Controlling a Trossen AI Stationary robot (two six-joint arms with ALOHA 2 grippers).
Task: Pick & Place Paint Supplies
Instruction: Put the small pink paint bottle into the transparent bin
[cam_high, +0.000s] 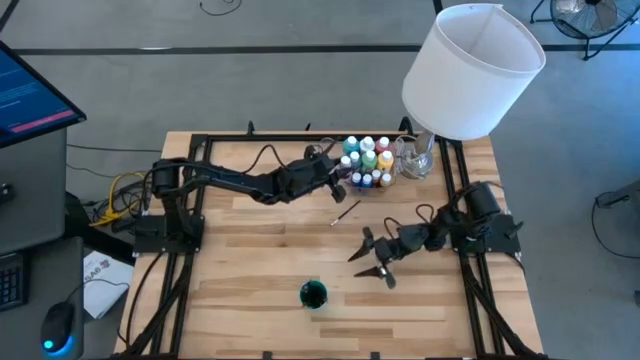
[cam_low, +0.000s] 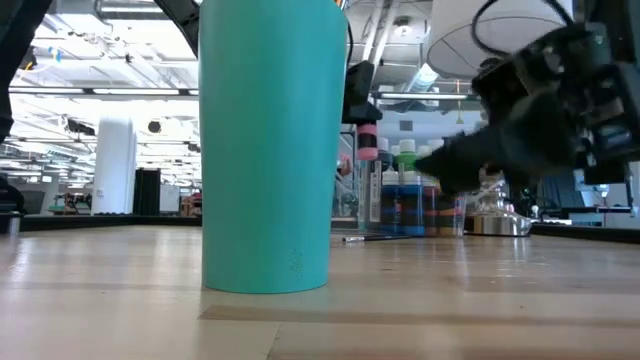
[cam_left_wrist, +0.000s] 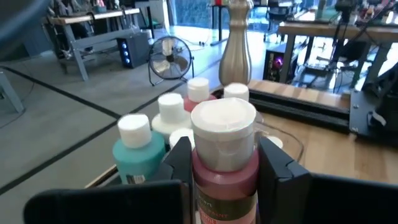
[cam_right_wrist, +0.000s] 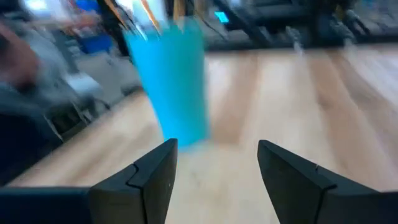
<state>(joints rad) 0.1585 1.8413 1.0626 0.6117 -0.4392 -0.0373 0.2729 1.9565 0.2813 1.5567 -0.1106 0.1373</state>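
Observation:
Several white-capped paint bottles (cam_high: 368, 162) stand bunched in a clear tray (cam_left_wrist: 292, 140) at the table's far side. My left gripper (cam_high: 338, 186) reaches to the tray's left edge and is shut on a pink white-capped bottle (cam_left_wrist: 224, 158), which also shows in the low view (cam_low: 367, 142). A thin dark-handled brush (cam_high: 345, 212) lies flat on the wood just near of the tray. My right gripper (cam_high: 372, 258) hangs open over the table's right middle, fingers towards the teal cup (cam_high: 313, 294), touching nothing. My left gripper pinches the pink bottle between its two fingers (cam_left_wrist: 177, 162), one on each side of the body just below the white cap (cam_left_wrist: 224, 121). The fingers come level from the table's left. The bottle stays upright; its base is hidden by the gripper.
A big white lampshade (cam_high: 470, 70) on a silvery metal base (cam_high: 418, 160) stands at the far right, close to the tray. The teal cup (cam_low: 265, 145) stands near the near edge. Black frame rails (cam_high: 465, 290) run along the table's sides. Bare wood lies at near left.

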